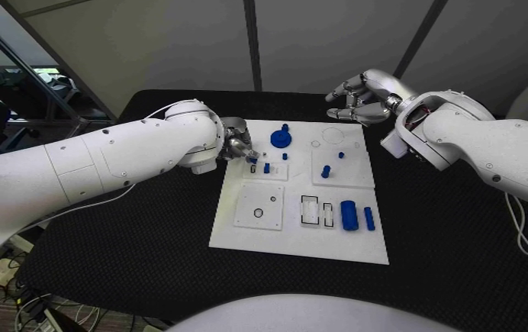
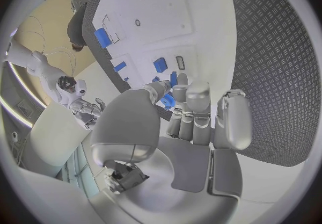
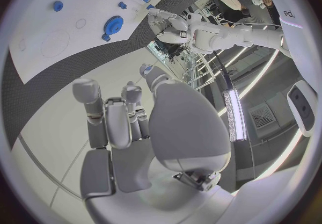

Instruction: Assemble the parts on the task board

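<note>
The black table [image 1: 132,248] carries the white task board [image 1: 275,240] at its middle.

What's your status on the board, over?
Left robot hand pinching a small blue part at task board edge. Right robot hand empty, curled, off the board. Nothing blocking.

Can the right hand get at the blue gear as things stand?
Probably yes. The right hand hangs off the board's far edge holding nothing, and the gear stands uncovered just inside that edge; the left hand sits close beside it, so approach from the far side.
</note>
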`<state>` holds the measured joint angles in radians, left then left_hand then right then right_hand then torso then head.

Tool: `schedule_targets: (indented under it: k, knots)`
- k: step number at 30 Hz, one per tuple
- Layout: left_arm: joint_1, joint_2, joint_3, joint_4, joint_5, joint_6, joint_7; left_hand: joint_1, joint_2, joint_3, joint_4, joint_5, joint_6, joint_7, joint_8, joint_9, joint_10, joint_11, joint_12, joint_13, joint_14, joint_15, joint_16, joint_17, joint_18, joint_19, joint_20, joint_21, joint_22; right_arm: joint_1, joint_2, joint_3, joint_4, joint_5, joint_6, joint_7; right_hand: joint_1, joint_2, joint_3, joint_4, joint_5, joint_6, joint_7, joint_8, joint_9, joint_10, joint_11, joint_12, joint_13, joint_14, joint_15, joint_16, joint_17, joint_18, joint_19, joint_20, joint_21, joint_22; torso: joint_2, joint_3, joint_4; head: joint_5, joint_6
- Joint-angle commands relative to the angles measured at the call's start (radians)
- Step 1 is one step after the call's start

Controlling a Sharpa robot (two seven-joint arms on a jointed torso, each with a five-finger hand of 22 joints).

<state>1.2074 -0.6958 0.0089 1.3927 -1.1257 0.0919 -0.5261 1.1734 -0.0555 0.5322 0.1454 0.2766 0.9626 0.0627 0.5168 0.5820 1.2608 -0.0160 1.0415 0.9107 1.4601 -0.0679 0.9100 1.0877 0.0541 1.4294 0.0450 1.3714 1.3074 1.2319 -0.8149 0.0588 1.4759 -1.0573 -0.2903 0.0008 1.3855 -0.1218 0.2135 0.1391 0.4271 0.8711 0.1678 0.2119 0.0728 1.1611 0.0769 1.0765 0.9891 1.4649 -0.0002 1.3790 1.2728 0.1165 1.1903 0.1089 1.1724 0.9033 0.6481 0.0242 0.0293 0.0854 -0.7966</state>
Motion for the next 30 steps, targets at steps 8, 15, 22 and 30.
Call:
schedule_targets:
  k: [8, 15, 22, 30]
  knots:
    - [-0.002, 0.002, -0.014, 0.0, -0.058, -0.005, -0.006, -0.022, -0.004, 0.125, -0.117, 0.0, -0.005, -0.007, 0.012, 0.004, 0.014, -0.001, 0.014, 0.007, 0.005, -0.004, 0.005, 0.003, 0.004, 0.01, -0.004, 0.006, 0.066, 0.002, 0.006, 0.0, -0.005, -0.009, 0.034, -0.008, -0.006, 0.001, 0.004, 0.005, 0.005, 0.006, -0.004, 0.002, -0.001, -0.003, -0.004, 0.0, -0.001, 0.037, -0.005, -0.007, -0.002, 0.015, 0.0, -0.005, -0.004, -0.002, 0.0, 0.0012, 0.0008, 0.002, -0.006]
    - [-0.001, 0.001, -0.024, 0.002, -0.073, 0.007, -0.007, -0.026, -0.007, 0.129, -0.121, 0.0, -0.005, -0.007, 0.014, 0.005, 0.016, -0.001, 0.016, 0.009, 0.005, -0.004, 0.006, 0.004, 0.004, 0.011, -0.004, 0.007, 0.067, 0.002, 0.007, 0.0, -0.005, -0.009, 0.036, -0.01, -0.005, 0.002, 0.004, 0.005, 0.005, 0.006, -0.004, 0.002, -0.001, -0.004, -0.004, -0.001, -0.002, 0.036, -0.005, -0.009, -0.004, 0.015, -0.001, -0.005, -0.005, -0.004, 0.0, 0.0004, -0.0006, 0.004, -0.01]
    - [-0.001, -0.001, -0.032, 0.004, -0.076, 0.019, -0.008, -0.028, -0.007, 0.131, -0.123, 0.0, -0.005, -0.007, 0.016, 0.006, 0.017, -0.001, 0.018, 0.011, 0.005, -0.004, 0.006, 0.004, 0.004, 0.011, -0.005, 0.007, 0.067, 0.002, 0.009, 0.0, -0.005, -0.009, 0.036, -0.01, -0.005, 0.002, 0.004, 0.005, 0.005, 0.006, -0.004, 0.002, -0.001, -0.004, -0.004, -0.001, -0.002, 0.036, -0.005, -0.009, -0.004, 0.015, -0.001, -0.005, -0.005, -0.004, 0.0, 0.0001, 0.0009, 0.006, -0.013]
    - [-0.001, -0.002, -0.038, 0.01, -0.076, 0.027, -0.008, -0.03, -0.008, 0.133, -0.124, 0.0, -0.005, -0.008, 0.017, 0.006, 0.018, -0.002, 0.018, 0.011, 0.005, -0.005, 0.006, 0.004, 0.004, 0.012, -0.005, 0.007, 0.068, 0.002, 0.011, 0.0, -0.006, -0.002, 0.038, -0.01, -0.005, 0.002, 0.004, 0.005, 0.005, 0.006, -0.004, 0.002, -0.001, -0.004, -0.004, -0.001, -0.002, 0.036, -0.005, -0.009, -0.004, 0.015, -0.001, -0.005, -0.005, -0.004, 0.0, 0.0, 0.0, 0.008, -0.008]
